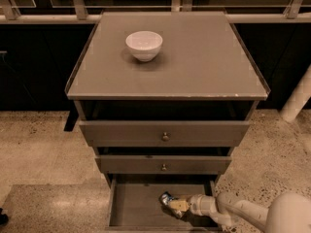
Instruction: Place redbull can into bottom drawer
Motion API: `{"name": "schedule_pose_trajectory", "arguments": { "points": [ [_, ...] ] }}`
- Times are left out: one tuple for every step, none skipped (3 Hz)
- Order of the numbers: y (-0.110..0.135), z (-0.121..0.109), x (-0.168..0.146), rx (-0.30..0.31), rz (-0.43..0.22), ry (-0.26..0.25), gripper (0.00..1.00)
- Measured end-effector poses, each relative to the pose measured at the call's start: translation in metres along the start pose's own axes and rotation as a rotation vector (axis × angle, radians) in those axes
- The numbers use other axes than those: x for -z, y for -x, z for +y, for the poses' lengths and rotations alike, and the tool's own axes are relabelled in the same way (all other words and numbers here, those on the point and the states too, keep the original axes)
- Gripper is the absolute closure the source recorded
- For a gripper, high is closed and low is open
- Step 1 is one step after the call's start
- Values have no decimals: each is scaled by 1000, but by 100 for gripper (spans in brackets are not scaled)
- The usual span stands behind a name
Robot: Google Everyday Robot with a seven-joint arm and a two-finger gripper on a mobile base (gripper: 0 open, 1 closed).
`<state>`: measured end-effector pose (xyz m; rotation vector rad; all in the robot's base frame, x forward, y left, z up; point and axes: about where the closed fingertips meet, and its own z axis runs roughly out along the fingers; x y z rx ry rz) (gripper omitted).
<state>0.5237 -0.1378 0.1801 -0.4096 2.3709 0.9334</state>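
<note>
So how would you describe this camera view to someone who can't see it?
A robot arm's gripper reaches into the open bottom drawer of a grey cabinet, at a redbull can. A white bowl sits on top.

You're seeing dim, warm overhead light; the white bowl (144, 45) throws a soft shadow on the tabletop (209, 57). Hand (175, 205) sits in the shaded bottom drawer (136, 208).
</note>
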Motion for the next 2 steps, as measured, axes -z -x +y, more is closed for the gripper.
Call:
{"name": "schedule_pose_trajectory", "arguments": {
  "points": [
    [0,0,0,0,0,0,0],
    [0,0,0,0,0,0,0]
  ]
}}
